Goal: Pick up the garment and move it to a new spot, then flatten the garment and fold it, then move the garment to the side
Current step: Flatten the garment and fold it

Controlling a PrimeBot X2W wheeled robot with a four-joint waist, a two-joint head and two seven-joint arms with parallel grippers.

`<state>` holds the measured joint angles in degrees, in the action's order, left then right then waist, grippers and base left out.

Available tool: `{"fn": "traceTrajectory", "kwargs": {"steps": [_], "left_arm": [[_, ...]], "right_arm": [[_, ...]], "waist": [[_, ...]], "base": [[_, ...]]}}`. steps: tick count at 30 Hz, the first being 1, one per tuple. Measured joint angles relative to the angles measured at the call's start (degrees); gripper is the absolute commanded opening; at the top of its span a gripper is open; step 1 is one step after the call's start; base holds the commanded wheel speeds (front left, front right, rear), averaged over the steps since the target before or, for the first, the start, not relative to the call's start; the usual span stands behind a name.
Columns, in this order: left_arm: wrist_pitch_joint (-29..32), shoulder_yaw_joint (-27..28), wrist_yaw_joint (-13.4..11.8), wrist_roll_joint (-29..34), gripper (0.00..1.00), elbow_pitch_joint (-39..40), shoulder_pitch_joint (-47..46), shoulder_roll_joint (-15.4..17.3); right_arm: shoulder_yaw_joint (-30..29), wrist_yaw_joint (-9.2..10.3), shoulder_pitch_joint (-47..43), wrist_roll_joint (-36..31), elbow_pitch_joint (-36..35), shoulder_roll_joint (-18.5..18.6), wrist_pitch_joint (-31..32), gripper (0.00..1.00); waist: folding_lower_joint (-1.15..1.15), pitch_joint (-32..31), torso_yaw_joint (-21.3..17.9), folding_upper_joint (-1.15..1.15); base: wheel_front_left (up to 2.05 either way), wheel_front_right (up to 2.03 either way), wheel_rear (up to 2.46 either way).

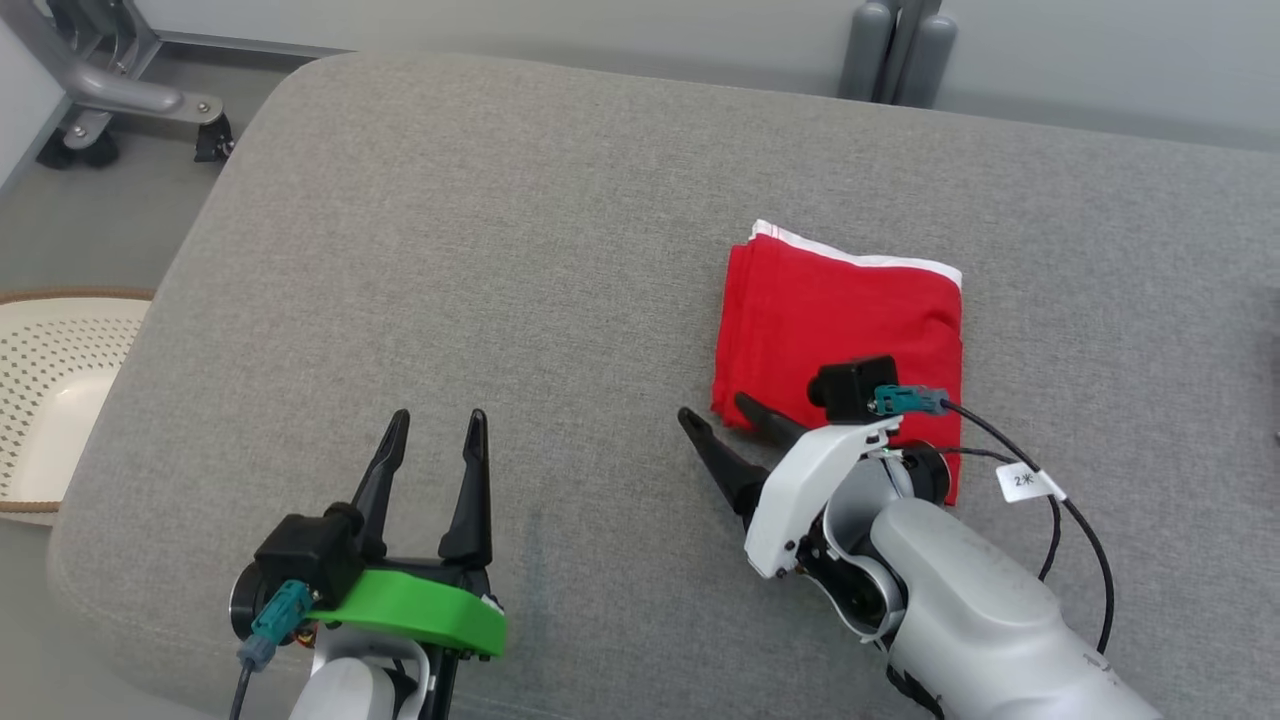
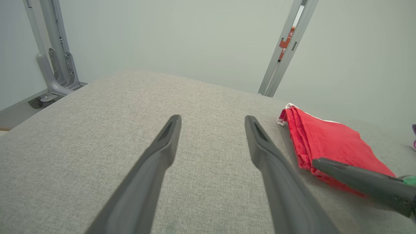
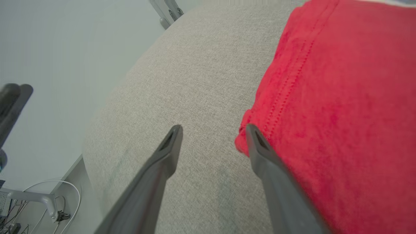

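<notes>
near corner of garment (image 1: 840, 310) hidden behind right arm (image 1: 960, 590), basket (image 1: 60, 350) cut off — head view's left edge

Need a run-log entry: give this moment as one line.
garment: folded on cushion | right claw: open at garment corner | left claw: open, apart

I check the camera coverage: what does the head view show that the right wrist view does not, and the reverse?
Head view, not wrist: a white perforated basket, the tag on the right arm's cable. Wrist view, not head: the garment's hem stitching, a white cable on the floor. Both: the folded red garment, the grey cushion, the right gripper open at the garment's corner.
</notes>
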<state>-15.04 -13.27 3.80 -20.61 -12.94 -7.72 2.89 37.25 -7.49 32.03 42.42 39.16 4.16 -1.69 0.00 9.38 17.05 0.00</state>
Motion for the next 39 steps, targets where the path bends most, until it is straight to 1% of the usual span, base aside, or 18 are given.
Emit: {"fn": "traceTrajectory", "kwargs": {"steps": [4, 7, 11, 14, 15, 17, 19, 20, 23, 26, 29, 32, 39], "left_arm": [[0.0, 0.4, 0.0, 0.1, 1.00, 0.5, -0.5, 0.0], [0.0, 1.1, 0.0, 0.3, 1.00, 1.6, -1.2, 0.0], [0.0, 2.2, 0.2, 0.7, 1.00, 3.3, -2.3, 0.0], [0.0, 2.8, 0.3, 1.1, 1.00, 4.9, -3.0, 0.0], [0.0, 3.0, 0.5, 1.2, 1.00, 5.4, -3.3, 0.0], [0.0, 3.4, 0.7, 1.4, 1.00, 6.4, -3.5, 0.0], [0.0, 3.9, 0.8, 1.5, 1.00, 7.3, -3.8, -0.1], [0.0, 4.1, 0.8, 1.6, 1.00, 7.4, -3.8, 0.0], [0.0, 4.5, 1.2, 2.2, 1.00, 8.0, -3.8, -0.1], [0.0, 5.1, 1.3, 2.6, 1.00, 7.9, -3.6, -0.1], [0.0, 5.4, 1.3, 2.9, 1.00, 7.6, -3.1, -0.1], [0.0, 5.7, 1.3, 3.6, 1.00, 7.3, -2.1, -0.1], [0.0, 5.7, 1.3, 3.5, 1.00, 7.6, -1.0, -0.1]], "right_arm": [[-0.4, 0.00, 1.6, 0.8, -3.0, 1.6, -2.1, 1.00], [-1.0, 0.00, 2.7, -0.6, -5.7, 4.2, -4.7, 1.00], [-3.0, 0.00, 3.4, -7.9, -8.1, 8.5, -9.9, 1.00], [-7.2, 0.00, 2.9, -14.2, -9.8, 11.3, -12.1, 1.00], [-9.4, -0.01, 2.1, -16.8, -10.7, 12.2, -12.6, 1.00], [-14.1, 0.00, -0.3, -20.8, -12.5, 12.6, -13.1, 1.00], [-18.9, -0.01, -3.4, -26.0, -15.7, 12.3, -13.1, 1.00], [-21.1, 0.00, -4.8, -27.6, -17.7, 11.7, -13.2, 1.00], [-27.9, 0.00, -10.1, -33.2, -24.3, 9.0, -13.3, 1.00], [-32.5, 0.00, -15.1, -35.9, -28.6, 5.8, -13.3, 1.00], [-35.4, 0.00, -18.1, -37.5, -31.6, 3.4, -13.3, 1.00], [-36.8, 0.00, -20.3, -38.2, -33.0, 1.7, -13.3, 1.00], [-37.7, 0.00, -21.7, -38.7, -34.2, 0.2, -13.3, 1.00]], "waist": [[0.00, 0.0, -1.5, 0.00], [0.00, 0.0, -3.0, 0.00], [0.00, 0.1, -5.5, 0.00], [0.00, 0.2, -7.4, 0.00], [0.00, 0.2, -8.1, 0.00], [0.00, 0.4, -9.3, 0.00], [0.00, 0.5, -10.5, 0.00], [0.00, 0.6, -11.1, 0.00], [0.00, 1.0, -12.8, 0.00], [0.00, 1.3, -14.2, 0.00], [0.00, 1.5, -15.2, 0.00], [0.00, 1.6, -16.0, 0.00], [0.00, 1.9, -16.7, 0.00]], "base": [[0.00, 0.00, 0.00], [0.00, 0.00, 0.00], [0.00, 0.00, 0.00], [0.00, 0.00, 0.00], [0.00, 0.00, 0.00], [0.00, 0.00, 0.00], [0.00, 0.00, 0.00], [0.00, 0.00, 0.00], [0.00, 0.00, 0.00], [0.00, 0.00, 0.00], [0.00, 0.00, 0.00], [0.00, 0.00, 0.00], [0.00, 0.00, 0.00]]}}
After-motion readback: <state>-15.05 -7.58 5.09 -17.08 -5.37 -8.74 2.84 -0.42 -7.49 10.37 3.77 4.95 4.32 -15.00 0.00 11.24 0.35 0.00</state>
